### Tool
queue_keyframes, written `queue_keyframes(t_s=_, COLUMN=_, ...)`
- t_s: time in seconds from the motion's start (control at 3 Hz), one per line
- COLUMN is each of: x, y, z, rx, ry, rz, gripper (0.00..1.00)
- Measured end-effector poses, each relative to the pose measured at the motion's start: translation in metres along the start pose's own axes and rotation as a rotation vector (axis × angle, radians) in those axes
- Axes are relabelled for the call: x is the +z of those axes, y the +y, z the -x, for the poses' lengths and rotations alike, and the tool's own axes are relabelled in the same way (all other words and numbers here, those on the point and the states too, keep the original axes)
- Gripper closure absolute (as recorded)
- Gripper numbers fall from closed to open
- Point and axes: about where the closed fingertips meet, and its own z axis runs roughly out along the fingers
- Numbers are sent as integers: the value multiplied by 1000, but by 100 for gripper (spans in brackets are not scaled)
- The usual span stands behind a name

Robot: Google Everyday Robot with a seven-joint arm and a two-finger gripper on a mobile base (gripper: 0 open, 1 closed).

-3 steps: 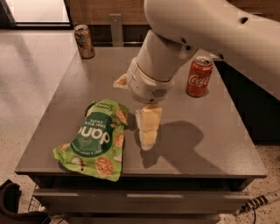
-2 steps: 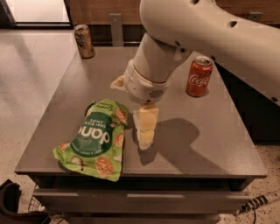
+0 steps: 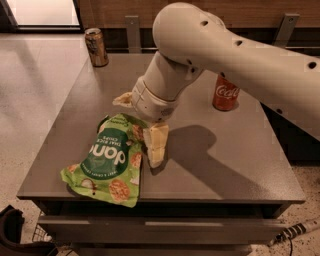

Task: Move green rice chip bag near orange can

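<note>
One soft, crinkly pouch is our concern: the green rice chip bag (image 3: 107,160) lies flat at the front left of the bench (image 3: 220,165). We judge it light, mostly air and apt to buckle or slide, so we would pinch its upper right edge, not its middle. Our gripper (image 3: 137,131) is low at that edge, its fingers apart. The orange can (image 3: 96,46) stands at the far left corner, well apart.

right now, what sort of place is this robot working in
Probably an office break area: a grey table holding a green rice chip bag and a Coca-Cola can, speckled floor, wood-panelled wall. The gripper hangs at the bag's top edge.
</note>
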Motion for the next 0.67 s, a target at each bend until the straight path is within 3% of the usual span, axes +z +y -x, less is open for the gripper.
queue_keyframes(t_s=0.33, x=3, y=-14, z=22, rx=-81, ry=-6, rz=-31, gripper=25)
queue_keyframes(t_s=0.67, x=4, y=-16, z=44, rx=-115, ry=0, rz=-52, gripper=47)
